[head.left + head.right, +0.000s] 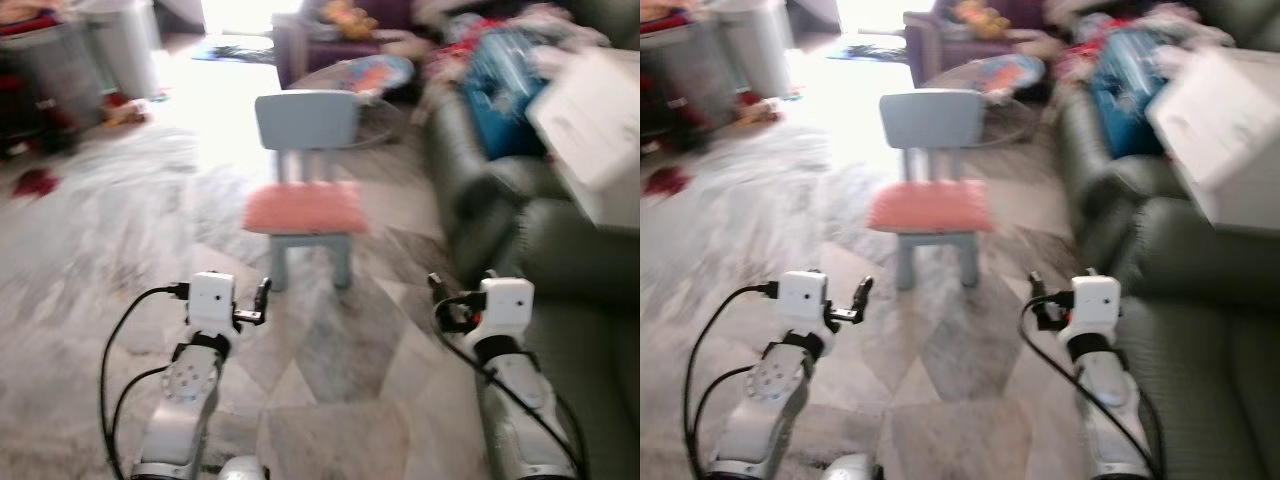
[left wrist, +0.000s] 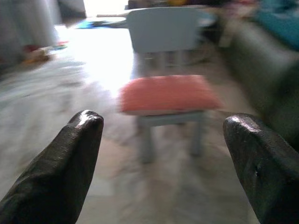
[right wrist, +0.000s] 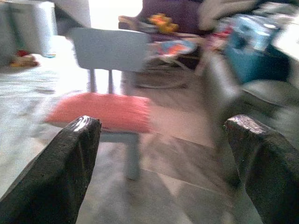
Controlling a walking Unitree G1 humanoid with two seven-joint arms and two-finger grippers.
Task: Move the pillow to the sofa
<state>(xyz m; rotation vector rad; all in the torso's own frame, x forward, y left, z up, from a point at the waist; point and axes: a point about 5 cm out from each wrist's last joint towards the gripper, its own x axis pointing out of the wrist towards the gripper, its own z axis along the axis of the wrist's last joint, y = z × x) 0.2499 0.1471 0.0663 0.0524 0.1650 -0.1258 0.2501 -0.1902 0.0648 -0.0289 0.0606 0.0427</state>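
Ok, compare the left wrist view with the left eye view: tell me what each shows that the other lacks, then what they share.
Left wrist view alone: a close look between the left gripper's two black fingers, spread apart.

Left eye view alone: both silver arms with the right gripper, the white box and blue bag piled on the sofa, and the purple couch behind.

Shared: the pink pillow lying on the pale blue chair, the marble floor, and the dark green sofa on the right.

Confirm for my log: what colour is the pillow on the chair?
Salmon pink pillow; clearest in the left wrist view.
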